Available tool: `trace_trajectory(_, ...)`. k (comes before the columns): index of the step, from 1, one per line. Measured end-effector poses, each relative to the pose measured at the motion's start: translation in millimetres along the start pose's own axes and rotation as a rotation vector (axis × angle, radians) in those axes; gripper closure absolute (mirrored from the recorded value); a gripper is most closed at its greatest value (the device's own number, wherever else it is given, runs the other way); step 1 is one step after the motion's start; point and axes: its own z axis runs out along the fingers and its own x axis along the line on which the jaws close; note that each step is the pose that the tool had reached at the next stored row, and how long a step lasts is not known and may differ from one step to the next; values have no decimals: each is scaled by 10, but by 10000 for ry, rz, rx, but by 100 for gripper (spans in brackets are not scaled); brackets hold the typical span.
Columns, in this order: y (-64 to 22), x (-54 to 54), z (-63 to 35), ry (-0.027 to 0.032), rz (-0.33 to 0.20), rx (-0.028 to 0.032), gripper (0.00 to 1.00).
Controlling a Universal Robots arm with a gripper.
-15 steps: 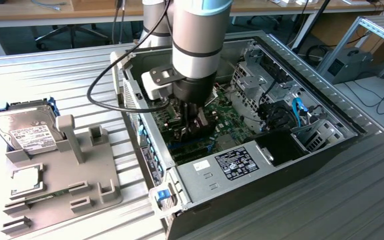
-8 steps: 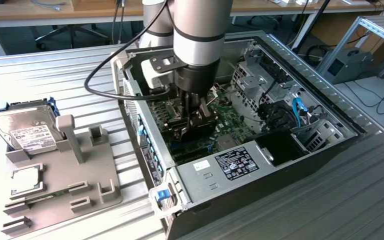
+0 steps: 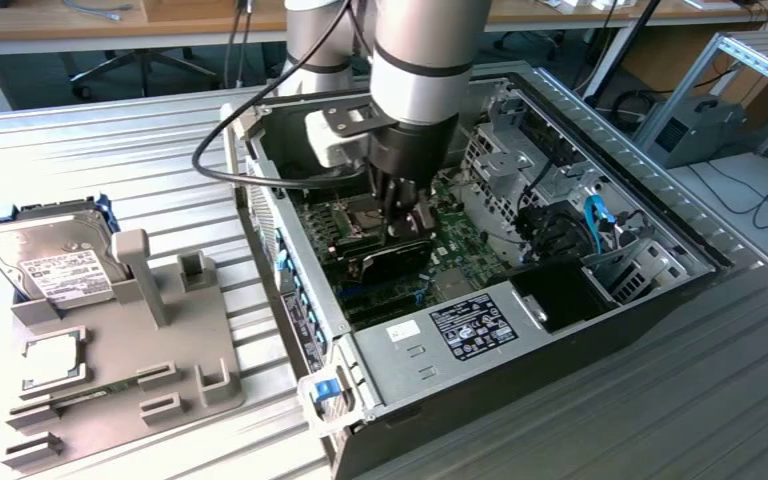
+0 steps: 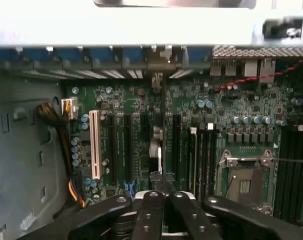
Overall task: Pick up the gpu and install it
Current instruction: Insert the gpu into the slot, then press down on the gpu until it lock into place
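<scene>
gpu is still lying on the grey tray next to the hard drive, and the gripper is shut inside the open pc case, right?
Not quite. The exterior view shows the gpu inside the pc case, on the motherboard directly under the gripper, not on the grey tray by the hard drive. The gripper is indeed shut inside the open case.

The end effector (image 3: 408, 222) is shut just above the gpu (image 3: 387, 262) inside the computer case (image 3: 518, 375); hard drive (image 3: 53, 262) lies apart.

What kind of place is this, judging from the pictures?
Probably a robotics lab or workshop bench for computer assembly: an open PC case lies on a ribbed metal table, a grey parts fixture holds a hard drive, and desks stand behind.
</scene>
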Motion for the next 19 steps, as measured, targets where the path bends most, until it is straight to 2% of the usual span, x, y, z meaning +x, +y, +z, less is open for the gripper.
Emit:
trace_trajectory(3, -141, -1, 8, 0, -1, -236, 89)
trace_trajectory(5, -203, -1, 11, 0, -2, -324, 89)
trace_trajectory(7, -250, -2, 13, 1, -9, -384, 89)
trace_trajectory(9, -259, -2, 14, 0, -9, -399, 89)
trace_trajectory(18, -260, -2, 14, 1, -9, -401, 89)
trace_trajectory(19, -206, -2, 39, 1, -9, -401, 89)
